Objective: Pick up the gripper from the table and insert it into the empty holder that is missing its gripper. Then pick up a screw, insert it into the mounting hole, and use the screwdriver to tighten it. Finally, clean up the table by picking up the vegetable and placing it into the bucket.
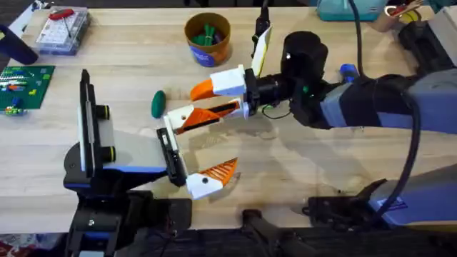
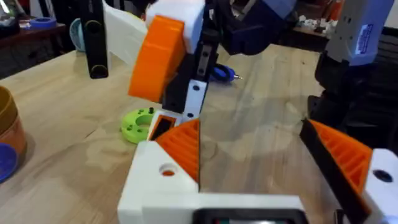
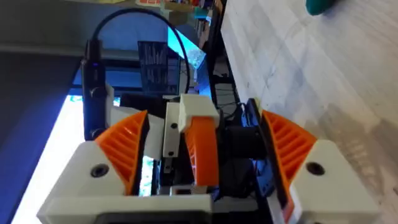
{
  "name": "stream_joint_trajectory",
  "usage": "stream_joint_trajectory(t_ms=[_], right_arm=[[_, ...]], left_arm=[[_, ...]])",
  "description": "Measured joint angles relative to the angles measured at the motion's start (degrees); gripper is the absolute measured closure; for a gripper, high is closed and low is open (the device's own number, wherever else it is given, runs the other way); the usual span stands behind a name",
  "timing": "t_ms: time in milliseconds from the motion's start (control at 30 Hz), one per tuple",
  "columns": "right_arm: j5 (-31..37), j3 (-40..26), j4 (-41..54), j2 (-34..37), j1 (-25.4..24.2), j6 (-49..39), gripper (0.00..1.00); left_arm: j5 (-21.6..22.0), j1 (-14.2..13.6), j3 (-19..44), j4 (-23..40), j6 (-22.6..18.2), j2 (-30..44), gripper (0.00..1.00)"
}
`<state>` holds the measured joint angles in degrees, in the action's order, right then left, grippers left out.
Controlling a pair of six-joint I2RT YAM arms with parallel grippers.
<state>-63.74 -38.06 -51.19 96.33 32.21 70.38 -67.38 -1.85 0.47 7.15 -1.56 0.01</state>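
Note:
The holder, a black bar on the left arm's end, carries a white and orange finger at each end. The gripper sits at its far end, seen end-on in the right wrist view as the gripper. My left gripper is open and wide. My right gripper is open, and its fingers stand on either side of that piece with gaps. The dark green vegetable lies on the table beside them. The bucket stands farther back. The blue screwdriver lies behind the right arm.
A lime-green disc lies on the table under the right gripper. A clear parts box and a green circuit board sit at the far left. Cables and clutter crowd the back right corner.

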Motion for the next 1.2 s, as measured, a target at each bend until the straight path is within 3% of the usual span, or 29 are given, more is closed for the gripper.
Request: stream_joint_trajectory(t_ms=[300, 467, 633, 767, 1067, 1200], right_arm=[[0.5, 0.0, 0.0, 0.0, -0.6, -0.1, 0.012], [1.1, 0.0, -0.1, 0.0, -4.8, -1.9, 0.012], [7.3, -0.8, 1.6, 0.0, -7.0, -7.8, 0.011], [12.7, -7.0, 12.1, 0.0, -9.0, -16.0, 0.011], [26.1, -30.7, 66.3, -4.7, -13.5, -45.5, 0.012], [35.2, -37.3, 80.2, -10.6, -14.6, -56.2, 0.011]], left_arm=[[-0.6, 0.0, 0.0, 0.1, 0.0, 0.0, 0.010], [-0.6, 0.0, 0.0, 0.1, 0.0, 0.0, 0.010], [-0.7, 0.0, 0.0, 0.2, 0.0, 0.0, 0.010], [-0.8, 0.0, 0.0, 0.2, 0.0, 0.0, 0.010], [-1.0, 0.0, 0.0, 0.2, 0.0, 0.0, 0.010], [-1.0, 0.0, 0.0, 0.2, 0.0, 0.0, 0.010]])
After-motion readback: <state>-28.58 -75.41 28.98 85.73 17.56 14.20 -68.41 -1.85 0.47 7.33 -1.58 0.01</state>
